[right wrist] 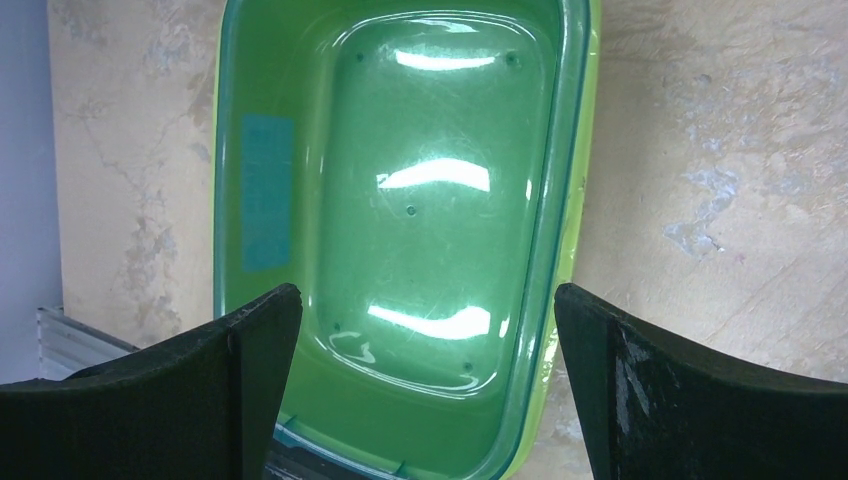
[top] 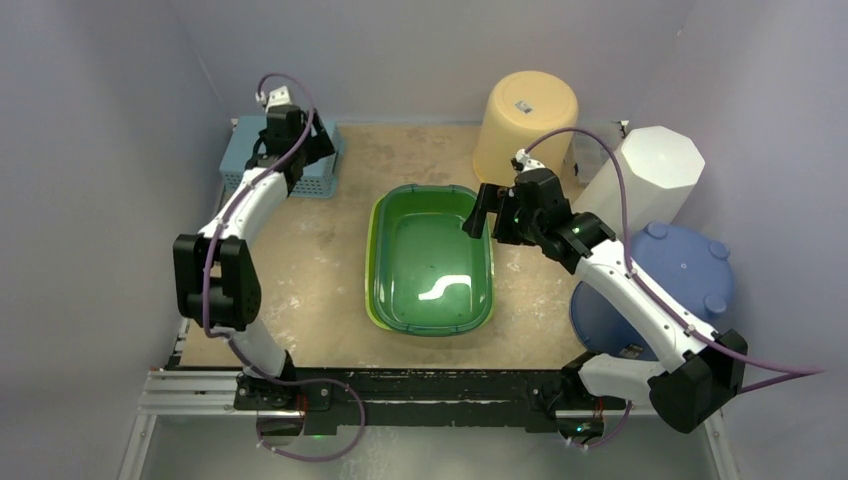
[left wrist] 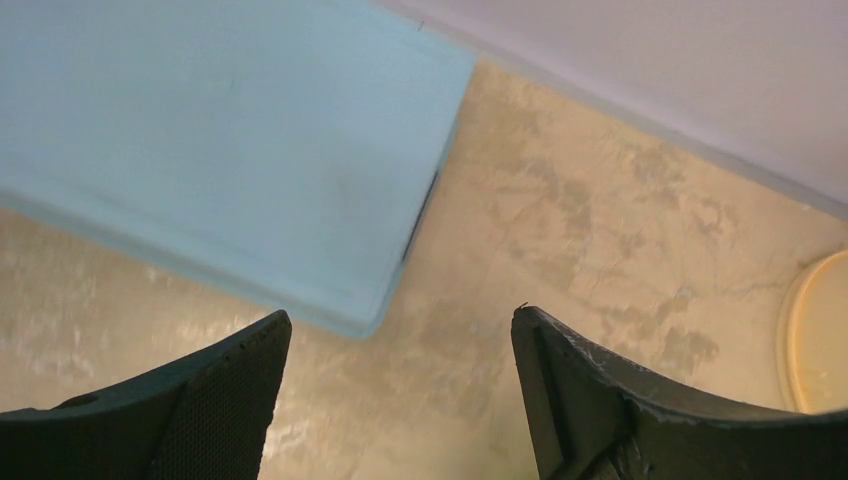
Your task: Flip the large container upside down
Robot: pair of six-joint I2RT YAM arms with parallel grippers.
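Observation:
The large container (top: 430,262) is a green rectangular tub standing open side up in the middle of the table, empty, with a lime rim showing beneath it. My right gripper (top: 484,214) hovers open above its far right rim. In the right wrist view the tub (right wrist: 400,200) fills the space between and beyond the right gripper (right wrist: 428,300), whose fingers touch nothing. My left gripper (top: 305,150) is at the far left, open over bare table. It hangs just off the corner of a light blue basket (left wrist: 220,130), with nothing between the fingers of the left gripper (left wrist: 400,320).
The light blue basket (top: 240,162) lies bottom up at the back left. A yellow bucket (top: 525,120) stands upside down at the back. At the right are a white octagonal bin (top: 650,170) and a round blue tub (top: 685,270). Walls close in on three sides.

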